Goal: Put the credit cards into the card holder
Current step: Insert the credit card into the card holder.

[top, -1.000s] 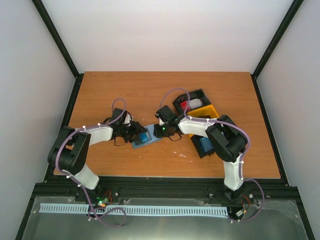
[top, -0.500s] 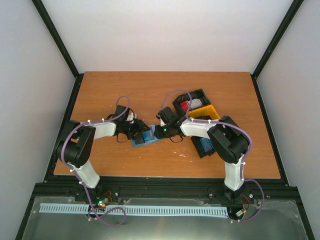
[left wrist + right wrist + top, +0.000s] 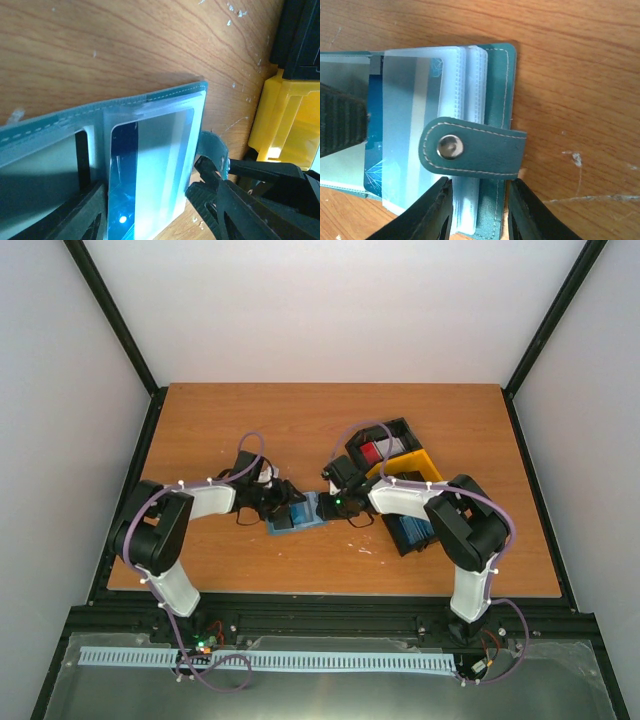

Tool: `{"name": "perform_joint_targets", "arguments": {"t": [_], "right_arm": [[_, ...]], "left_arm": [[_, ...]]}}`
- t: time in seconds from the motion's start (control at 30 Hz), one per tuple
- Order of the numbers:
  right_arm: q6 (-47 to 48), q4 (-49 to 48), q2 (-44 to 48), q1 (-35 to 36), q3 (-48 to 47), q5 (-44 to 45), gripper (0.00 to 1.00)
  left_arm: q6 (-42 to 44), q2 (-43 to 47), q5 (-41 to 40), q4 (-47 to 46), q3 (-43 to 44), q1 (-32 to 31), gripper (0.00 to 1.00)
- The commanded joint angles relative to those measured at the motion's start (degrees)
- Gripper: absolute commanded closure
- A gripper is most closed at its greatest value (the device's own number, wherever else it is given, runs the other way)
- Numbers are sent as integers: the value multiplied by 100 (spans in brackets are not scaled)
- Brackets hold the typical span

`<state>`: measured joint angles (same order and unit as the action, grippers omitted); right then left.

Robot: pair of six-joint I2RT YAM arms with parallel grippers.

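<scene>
The blue-grey card holder [image 3: 300,514] lies open on the table between both grippers. In the left wrist view its clear pocket [image 3: 150,145] holds a blue card [image 3: 125,175]. My left gripper [image 3: 148,195] is open, its fingers standing either side of that pocket. In the right wrist view the snap tab [image 3: 475,147] is folded over the stack of clear pockets [image 3: 467,85]. My right gripper [image 3: 481,187] is open a short way and straddles the holder's right edge. A red card [image 3: 373,451] lies in the black-and-yellow tray [image 3: 418,462].
The tray stands right behind my right arm, and blue cards [image 3: 412,531] sit in its near compartment. Its yellow wall shows in the left wrist view [image 3: 280,125], close to the holder. Black frame rails border the table.
My left gripper has moved slightly right, still at the holder. The holder and my right gripper have shifted slightly right, toward the tray.
</scene>
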<state>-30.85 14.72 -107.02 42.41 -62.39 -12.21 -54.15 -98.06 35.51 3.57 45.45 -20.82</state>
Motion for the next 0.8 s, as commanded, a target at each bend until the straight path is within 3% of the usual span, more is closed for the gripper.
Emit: {"name": "perform_joint_targets", "arguments": {"t": [0.0,0.47,0.77], "right_arm": [[-61,61,106,-23,86,51,68],[9,-332,442,-23,291,-440,71],[-4,-597,396,-21,328,-811,77]], "left_arm": [[-15,259,-263,426,-73,-88,39],[90,225,-158,446,28,-132,48],[-2,246,435,-97,-97,-142,42]]}}
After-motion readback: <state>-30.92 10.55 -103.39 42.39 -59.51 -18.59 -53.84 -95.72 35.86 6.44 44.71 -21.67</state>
